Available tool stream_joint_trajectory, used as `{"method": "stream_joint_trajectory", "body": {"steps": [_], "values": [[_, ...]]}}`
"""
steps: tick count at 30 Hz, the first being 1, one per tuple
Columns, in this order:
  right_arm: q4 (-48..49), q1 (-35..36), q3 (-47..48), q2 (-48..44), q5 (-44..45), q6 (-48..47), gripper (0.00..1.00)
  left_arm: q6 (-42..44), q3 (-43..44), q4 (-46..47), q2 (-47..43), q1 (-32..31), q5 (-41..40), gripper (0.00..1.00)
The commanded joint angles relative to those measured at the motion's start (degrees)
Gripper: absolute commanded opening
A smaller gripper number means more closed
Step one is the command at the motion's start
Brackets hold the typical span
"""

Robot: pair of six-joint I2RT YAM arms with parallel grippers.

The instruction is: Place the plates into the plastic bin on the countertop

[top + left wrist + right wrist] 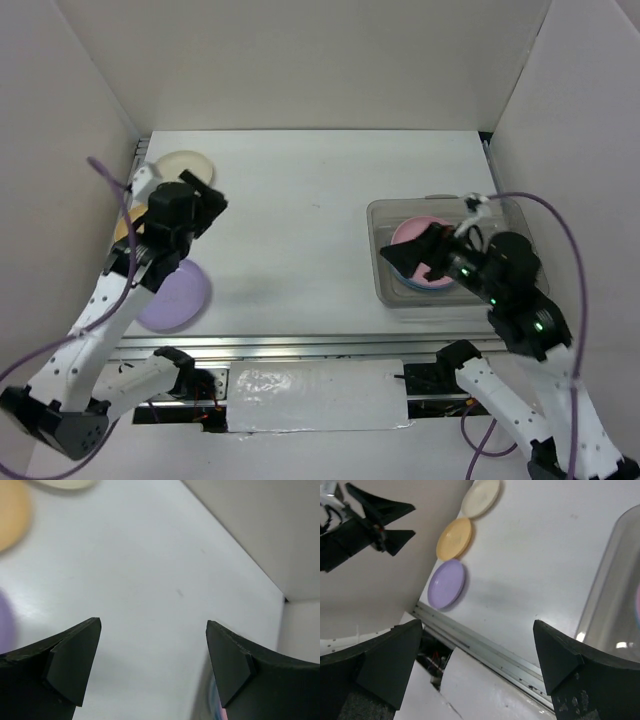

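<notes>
Left gripper (pixel 210 195), jaws spread, empty, hovers over the counter's (pixel 300 200) left edge, hiding most of 1 orange plate (pixel 454 538); right gripper (pixel 408 262), likewise spread, overhangs the bin (pixel 378 215) holding 1 pink plate (pixel 412 233), perhaps 1 blue plate (pixel 403 281) beneath.

Nothing here can be read: no text, label, brand, number or sign. The plates (pixel 175 297), the plastic bin (pixel 384 286) and the table (pixel 320 200) all show plain, unmarked faces from where I stand.
</notes>
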Motion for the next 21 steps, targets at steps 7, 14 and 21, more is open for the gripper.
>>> {"method": "stream_joint_trajectory", "body": {"steps": [7, 14, 21], "values": [[30.94, 17.39, -5.04, 32.1, -2.11, 6.63, 1.0, 3.3, -10.88, -19.35, -12.88, 23.28, 3.2, 0.99], [38.15, 30.96, 14.13, 68.44, 1.6, 11.27, 1.0, 12.89, -4.3, -21.56, -14.12, 34.1, 15.4, 0.99], [33.76, 39.05, 39.8, 97.29, 2.84, 15.4, 1.0, 16.58, 0.11, -25.07, -16.32, 34.37, 14.65, 0.99]]}}
